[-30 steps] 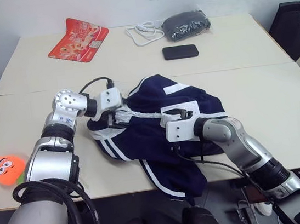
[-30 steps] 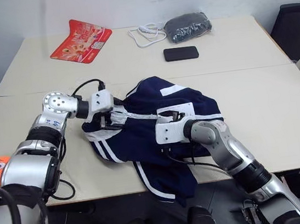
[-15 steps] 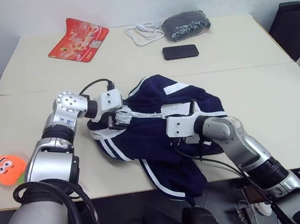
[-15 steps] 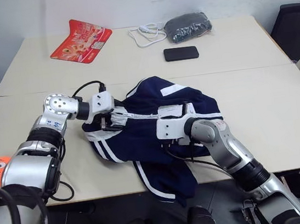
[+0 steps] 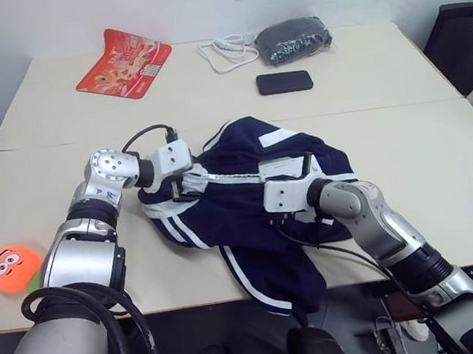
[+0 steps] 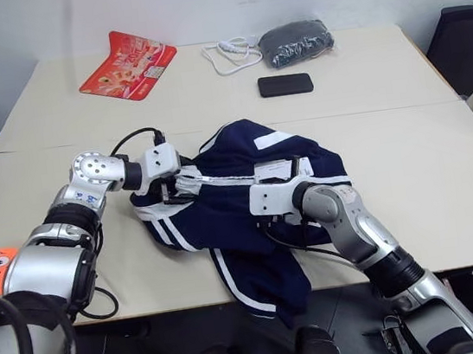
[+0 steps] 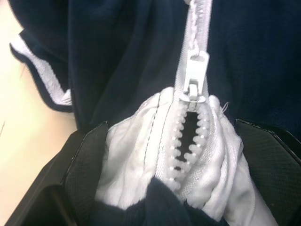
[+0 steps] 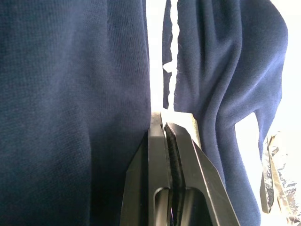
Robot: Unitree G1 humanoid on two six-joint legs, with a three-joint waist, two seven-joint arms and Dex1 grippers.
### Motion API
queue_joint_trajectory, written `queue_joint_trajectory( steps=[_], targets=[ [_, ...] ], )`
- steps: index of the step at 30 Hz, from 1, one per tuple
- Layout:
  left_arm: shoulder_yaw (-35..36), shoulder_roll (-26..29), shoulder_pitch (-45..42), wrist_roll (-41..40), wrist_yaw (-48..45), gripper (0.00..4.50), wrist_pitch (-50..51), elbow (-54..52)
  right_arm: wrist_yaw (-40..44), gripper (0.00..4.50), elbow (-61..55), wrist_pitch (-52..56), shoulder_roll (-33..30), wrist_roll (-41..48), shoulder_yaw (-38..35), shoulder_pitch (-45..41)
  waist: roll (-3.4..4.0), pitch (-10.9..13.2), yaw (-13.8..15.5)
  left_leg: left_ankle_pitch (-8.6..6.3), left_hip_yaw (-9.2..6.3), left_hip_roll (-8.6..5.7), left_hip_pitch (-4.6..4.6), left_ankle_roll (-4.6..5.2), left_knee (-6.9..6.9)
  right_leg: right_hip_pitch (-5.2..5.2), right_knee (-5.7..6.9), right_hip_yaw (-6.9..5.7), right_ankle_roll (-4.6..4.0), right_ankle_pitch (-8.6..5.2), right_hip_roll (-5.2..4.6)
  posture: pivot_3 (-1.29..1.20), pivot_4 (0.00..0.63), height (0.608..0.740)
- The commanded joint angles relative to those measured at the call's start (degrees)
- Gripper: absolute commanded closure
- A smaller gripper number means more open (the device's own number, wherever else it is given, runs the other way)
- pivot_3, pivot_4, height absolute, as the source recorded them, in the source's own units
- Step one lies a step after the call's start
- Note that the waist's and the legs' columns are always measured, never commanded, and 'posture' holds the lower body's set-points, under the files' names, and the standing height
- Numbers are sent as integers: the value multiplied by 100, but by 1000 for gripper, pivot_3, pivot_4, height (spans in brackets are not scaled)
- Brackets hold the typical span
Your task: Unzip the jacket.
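1. No brand name or printing can be read anywhere. The jacket (image 5: 248,201) carries a white paper tag (image 5: 286,167), but whatever is on it is too small to make out.
2. The jacket lies crumpled on the near table (image 5: 448,193), with its lower part and a white-striped edge hanging over the near edge.
3. The right gripper (image 8: 164,129) reaches forward and to the left over the jacket's middle, pointing slightly downward. Its two black fingers are pressed together; in the right wrist view navy cloth lies on both sides of them, and I cannot tell whether anything is pinched between the tips.
4. The left gripper (image 5: 184,186) reaches forward and to the right, tilted downward, at the jacket's collar end. In the left wrist view its jaws stand wide apart, one finger (image 7: 82,174) on each side of the bunched white collar trim (image 7: 131,160), which fills the gap between them.
5. Just beyond that bunch sits the white zipper pull (image 7: 195,70), with the zipper (image 7: 188,136) parted a little below it and closed beyond it.
6. An orange toy (image 5: 12,263) with a cartoon face lies near the table's left edge.
7. On the far table sit a black phone (image 5: 284,82), a white cable (image 5: 227,53), a dark grey speckled bundle (image 5: 292,39) and a red packet (image 5: 123,63); its printing is not legible.
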Motion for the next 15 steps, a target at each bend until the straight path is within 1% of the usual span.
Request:
queue_joint_trajectory(
  steps=[1, 5, 8, 15],
  targets=[
    [50, 31, 115, 53, 329, 0, 179, 65, 131, 4473, -694, 136, -172, 208, -429, 186, 0, 0, 1, 0, -1, 0, 0, 0, 0, 0, 0, 0, 0, 0, 0, 0, 150, 740],
    [12, 28, 193, 120, 452, 0, 227, 79, 294, 4473, -1394, 409, -251, 400, -741, 481, 0, 0, 5, 0, -1, 0, 6, 0, 0, 6, 0, 0, 0, 0, 0, 0, 150, 740],
    [6, 37, 209, 120, 418, 0, 229, 77, 361, 4473, -1661, 550, -355, 442, -878, 663, 0, 0, 8, 1, -1, 1, 12, -1, 1, 10, 3, 0, 0, 0, 0, 0, 150, 740],
    [29, 51, 222, 75, 288, 0, 190, 51, 235, 4473, -1556, 495, -666, 463, -1131, 1061, 0, 0, 9, 1, 2, 0, 12, -1, 1, 11, 3, 1, 0, 0, 0, 0, 150, 740]
  ],
)
